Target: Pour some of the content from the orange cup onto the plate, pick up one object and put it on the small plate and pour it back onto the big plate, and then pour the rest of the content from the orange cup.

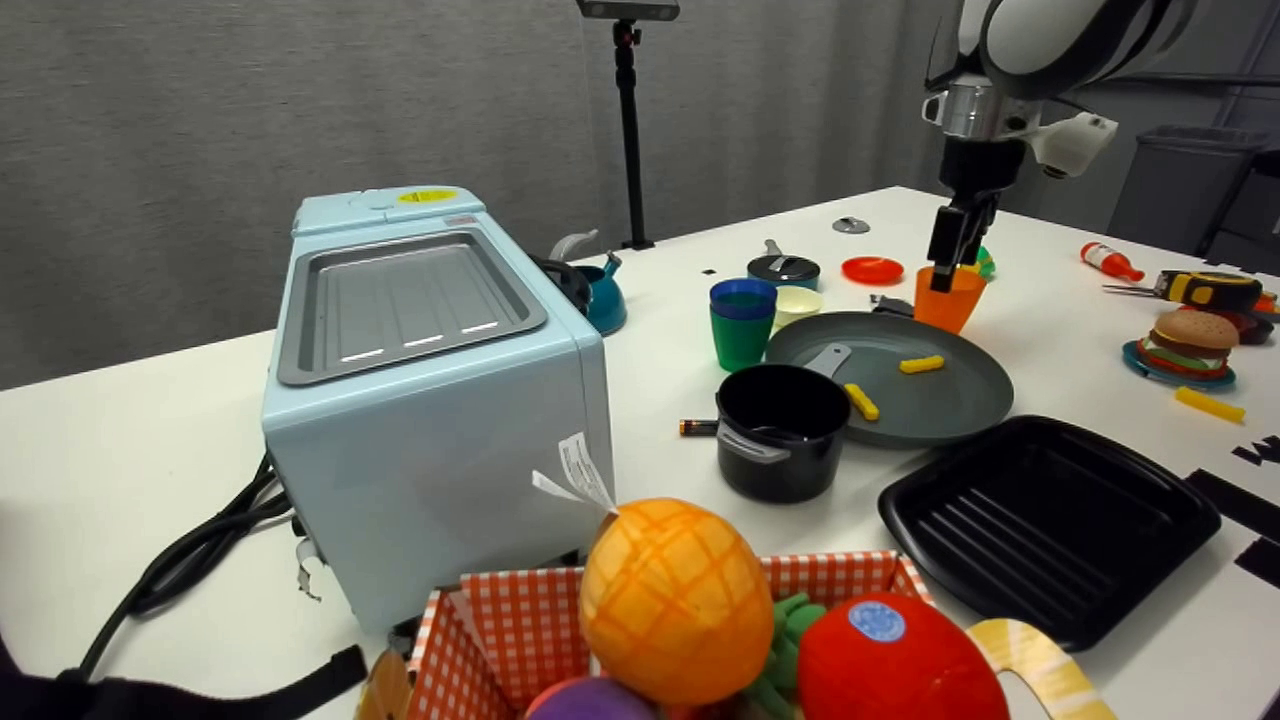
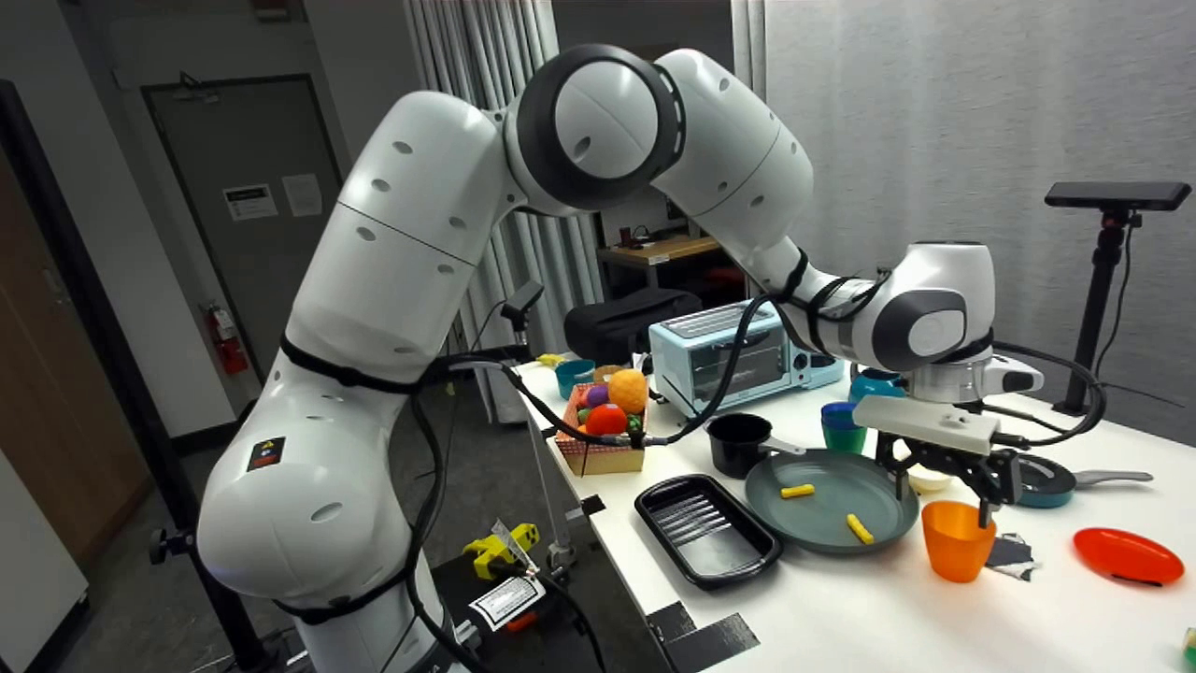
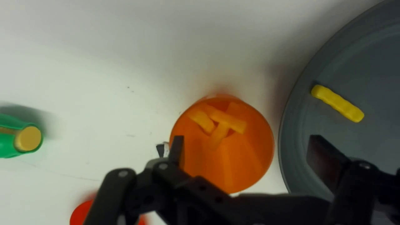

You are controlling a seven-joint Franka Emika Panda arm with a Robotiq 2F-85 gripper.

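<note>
The orange cup (image 3: pixel 237 162) stands upright on the table beside the big plate (image 3: pixel 359 143). Several yellow pieces of the content (image 3: pixel 226 120) lie inside it. On the big plate, dark grey in both exterior views, rest two yellow sticks (image 1: pixel 921 364) (image 2: pixel 797 491), apart from each other. My gripper (image 2: pixel 944 500) hangs above the cup, open and pointing down. In the wrist view one finger (image 3: pixel 177 150) overlaps the cup's edge and the other finger (image 3: pixel 325 159) is over the plate's rim; nothing is held. The small plate (image 1: pixel 797 303), pale yellow, sits behind the big plate, partly hidden.
Stacked blue and green cups (image 1: pixel 743 340) and a black pot (image 1: pixel 780 450) crowd the big plate. A black ridged tray (image 2: pixel 705 533) lies near the table edge. A red dish (image 2: pixel 1126 556) is past the cup. One yellow stick (image 1: pixel 1210 404) lies near the toy burger (image 1: pixel 1190 345).
</note>
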